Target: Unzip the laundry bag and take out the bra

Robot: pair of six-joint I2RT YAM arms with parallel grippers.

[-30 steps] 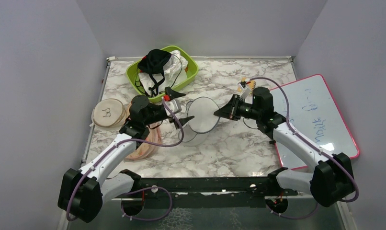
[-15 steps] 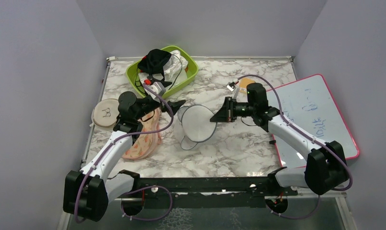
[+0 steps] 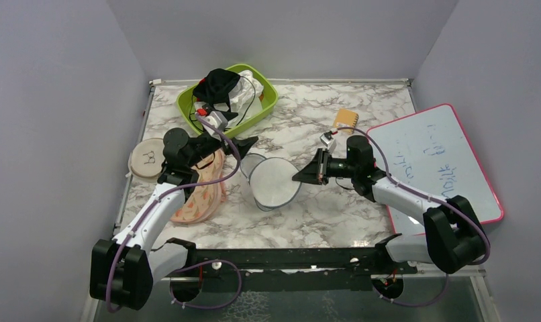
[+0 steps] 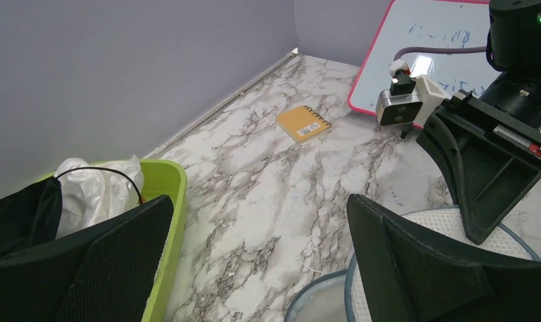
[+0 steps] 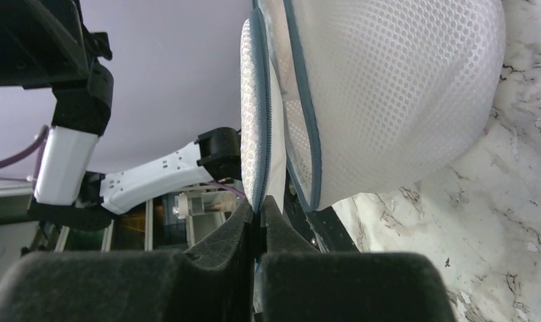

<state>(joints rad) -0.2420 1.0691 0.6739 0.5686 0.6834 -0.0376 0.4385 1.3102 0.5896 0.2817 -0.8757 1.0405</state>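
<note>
While the right gripper (image 5: 256, 209) clamps the laundry bag (image 3: 274, 182) at its zip rim, the left gripper (image 4: 260, 204) hovers just beside that bag, jaws spread wide and empty.

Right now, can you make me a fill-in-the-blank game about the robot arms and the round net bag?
The right gripper is ____ on the rim of the laundry bag.
The left gripper holds nothing; its fingers are wide ____.
The black cloth lies in a tub coloured ____.
Missing words: shut, open, green.
</note>
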